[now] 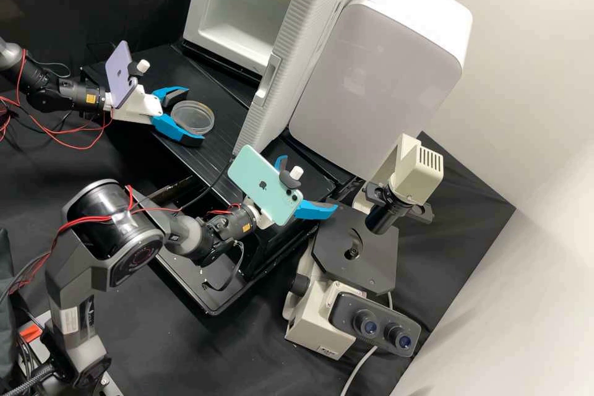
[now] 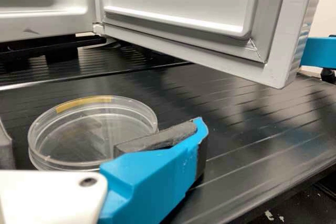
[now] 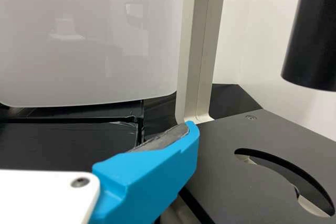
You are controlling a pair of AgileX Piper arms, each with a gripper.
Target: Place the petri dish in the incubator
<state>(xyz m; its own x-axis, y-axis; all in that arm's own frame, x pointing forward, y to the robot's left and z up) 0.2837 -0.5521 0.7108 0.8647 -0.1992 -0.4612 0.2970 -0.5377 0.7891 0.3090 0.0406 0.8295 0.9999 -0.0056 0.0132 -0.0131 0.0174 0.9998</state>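
Since the petri dish [image 1: 197,117] lies flat on the black ridged tray [image 1: 216,154], inside the wide-spread left pincer [image 1: 189,116], that arm is plainly the nearer one. Being round, the dish offers no preferred axis. The open incubator [image 1: 241,6] stands just beyond it. The right pincer [image 1: 311,195], likewise apart, hangs by the microscope [image 1: 352,260], well away from the dish.
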